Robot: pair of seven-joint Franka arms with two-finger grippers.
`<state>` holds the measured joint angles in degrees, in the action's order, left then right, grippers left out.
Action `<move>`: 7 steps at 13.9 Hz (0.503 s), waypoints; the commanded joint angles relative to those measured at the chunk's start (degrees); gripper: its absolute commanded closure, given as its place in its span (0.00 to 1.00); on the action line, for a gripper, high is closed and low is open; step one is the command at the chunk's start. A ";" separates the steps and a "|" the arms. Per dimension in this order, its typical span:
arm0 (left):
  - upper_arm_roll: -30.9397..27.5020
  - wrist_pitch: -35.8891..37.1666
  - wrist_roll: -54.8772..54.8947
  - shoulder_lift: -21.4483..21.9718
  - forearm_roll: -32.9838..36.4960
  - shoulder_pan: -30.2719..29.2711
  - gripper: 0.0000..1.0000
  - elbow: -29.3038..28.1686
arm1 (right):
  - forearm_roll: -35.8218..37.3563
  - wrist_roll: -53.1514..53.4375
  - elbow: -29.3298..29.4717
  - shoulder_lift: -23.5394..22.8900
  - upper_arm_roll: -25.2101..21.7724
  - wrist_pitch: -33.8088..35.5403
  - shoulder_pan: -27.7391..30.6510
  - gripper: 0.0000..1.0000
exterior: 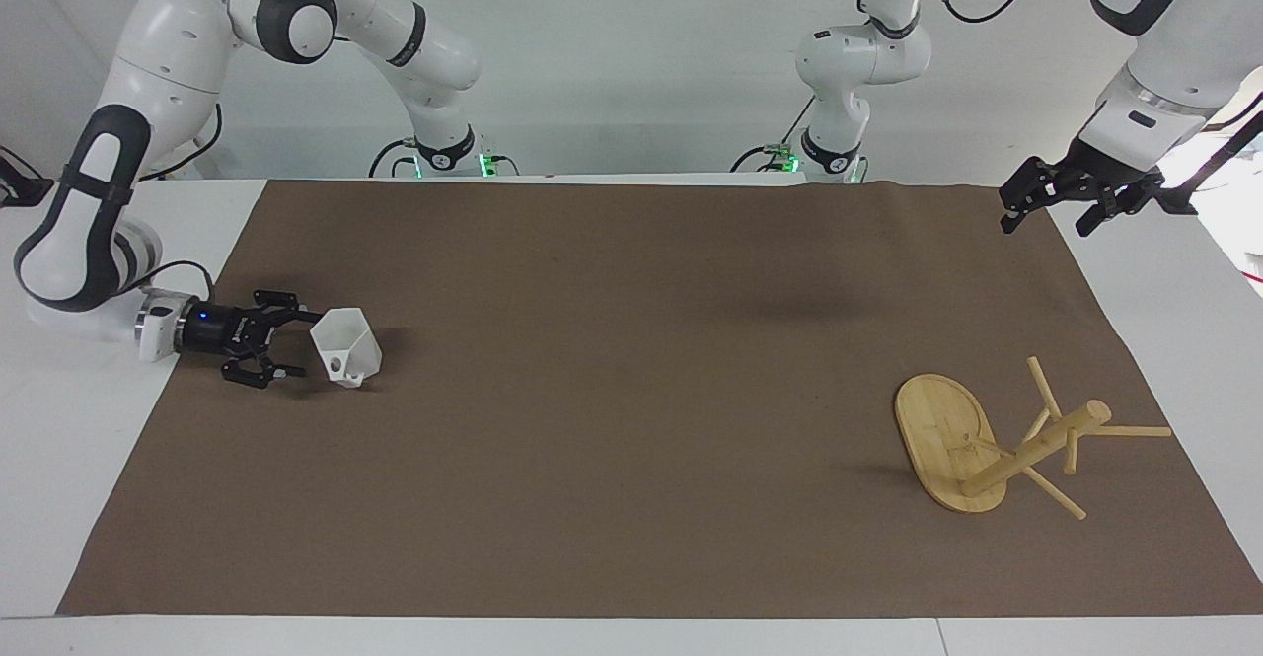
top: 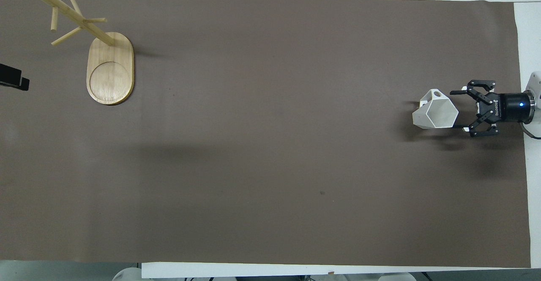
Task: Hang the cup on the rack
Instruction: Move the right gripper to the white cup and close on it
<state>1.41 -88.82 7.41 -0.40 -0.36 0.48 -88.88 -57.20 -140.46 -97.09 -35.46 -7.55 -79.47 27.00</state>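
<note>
A: Where is our right gripper (exterior: 292, 345)?
B: Low, fingers spread beside the white faceted cup (exterior: 346, 345), at the right arm's end.
A: And our left gripper (exterior: 1048, 210)?
B: Spread, waiting above the mat's corner; bamboo mug tree (exterior: 997, 444) empty.

Most of the brown mat (exterior: 631, 400) lies bare across the middle of the frame. At lower right the rack (exterior: 997, 439) stands with pegs jutting several ways, crowding that corner. At mid left the cup (exterior: 347, 345) sits just off the right gripper (exterior: 296, 345), whose spread fingertips seem nearly touching it.
</note>
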 commanded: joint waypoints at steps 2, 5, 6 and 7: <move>0.43 0.31 -0.11 0.58 1.07 -0.48 0.00 -0.76 | -1.16 -3.58 -2.22 -0.23 -0.10 -1.47 -0.29 0.00; 0.43 0.31 -0.03 0.58 0.98 -0.48 0.00 -0.76 | -1.24 -3.86 -3.54 0.04 -0.10 -2.61 -0.90 0.00; 0.43 0.31 -0.03 0.58 1.06 -0.48 0.00 -0.76 | -1.24 -3.86 -4.67 0.30 -0.10 -2.70 -1.34 0.00; 0.43 0.23 -0.11 0.58 1.07 -0.48 0.00 -0.76 | -1.24 -4.29 -5.29 0.48 -0.10 -2.79 -1.78 0.00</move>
<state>1.41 -88.82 7.41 -0.40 -0.36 0.48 -88.88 -57.22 -143.08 -99.87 -35.84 -7.56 -81.04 26.17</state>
